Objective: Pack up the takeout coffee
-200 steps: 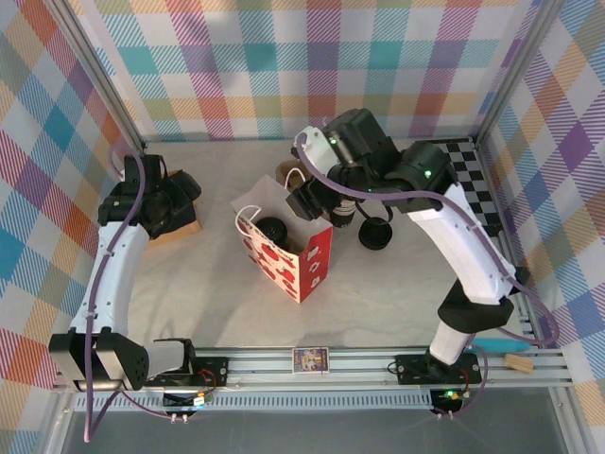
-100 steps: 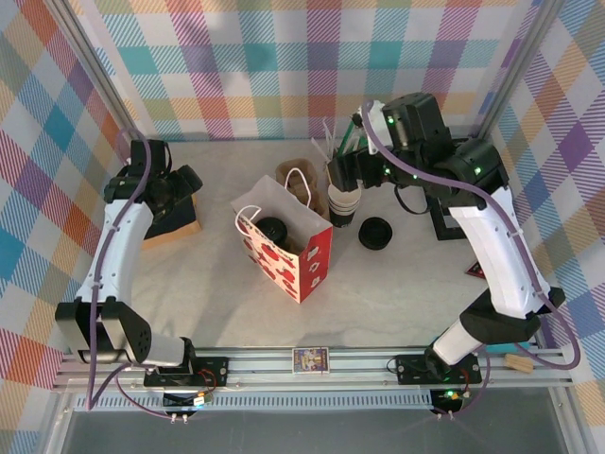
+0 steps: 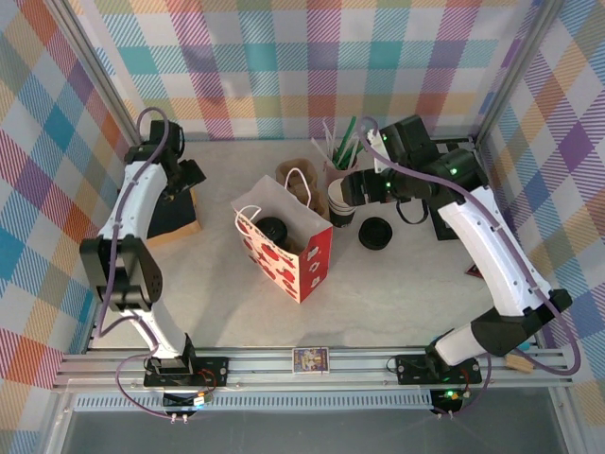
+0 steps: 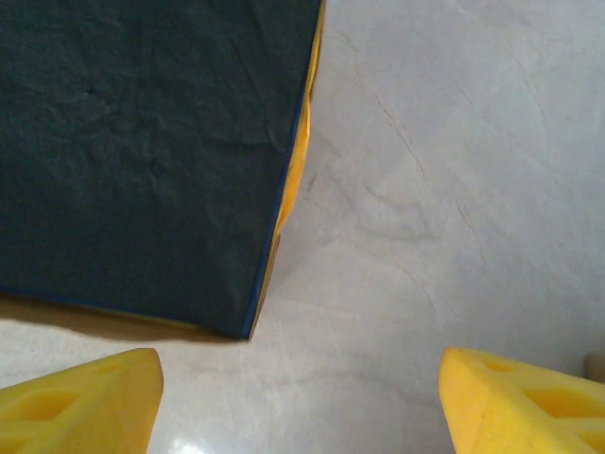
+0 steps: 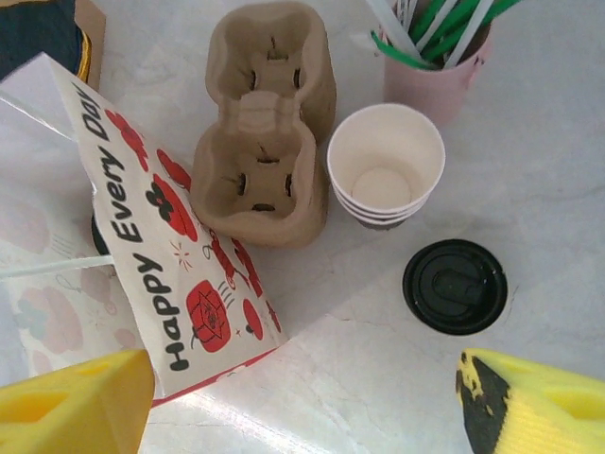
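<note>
Bag (image 5: 161,274): smooth printed paper. Carrier (image 5: 265,142): rough matt pulp. Loose lid (image 5: 455,286): smooth black plastic. Takeout coffee (image 3: 272,228): black plastic lid.

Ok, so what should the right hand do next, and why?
Probably pull the right hand back toward its base, empty. The coffee already sits lid-up inside the bag. The hand is open and holds nothing, above the loose lid and cup stack, which likely aren't needed.
</note>
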Robot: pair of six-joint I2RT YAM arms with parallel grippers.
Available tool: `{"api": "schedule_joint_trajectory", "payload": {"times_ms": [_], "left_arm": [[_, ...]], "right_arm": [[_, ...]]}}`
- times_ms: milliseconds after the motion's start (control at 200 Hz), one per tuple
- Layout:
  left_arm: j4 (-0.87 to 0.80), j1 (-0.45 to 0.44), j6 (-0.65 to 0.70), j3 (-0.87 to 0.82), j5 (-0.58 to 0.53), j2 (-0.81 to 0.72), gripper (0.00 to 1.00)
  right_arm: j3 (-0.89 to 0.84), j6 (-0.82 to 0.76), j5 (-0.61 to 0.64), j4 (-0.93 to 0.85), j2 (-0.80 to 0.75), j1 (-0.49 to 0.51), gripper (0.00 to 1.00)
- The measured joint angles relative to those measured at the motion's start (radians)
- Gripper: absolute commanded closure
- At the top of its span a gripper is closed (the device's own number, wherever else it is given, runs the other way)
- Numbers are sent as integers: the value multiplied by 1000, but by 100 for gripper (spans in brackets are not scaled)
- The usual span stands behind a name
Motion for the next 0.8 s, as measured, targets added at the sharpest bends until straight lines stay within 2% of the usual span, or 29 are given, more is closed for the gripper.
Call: {"api": "schedule_joint_trajectory", "payload": {"times_ms": [185, 315, 515, 800], "left_arm": [[-29, 14, 5, 152, -28, 180, 40], [-37, 18, 21, 169, -42, 240, 44], [-72, 21, 47, 289, -63, 351, 55], [-99, 31, 53, 331, -74, 417, 55]], "right_arm": [[-126, 26, -32, 64, -33, -23, 20], [-173, 31, -49, 100, -34, -30, 20], [-209, 46, -87, 122, -32, -43, 24], [-208, 59, -141, 143, 10, -49, 26]]}}
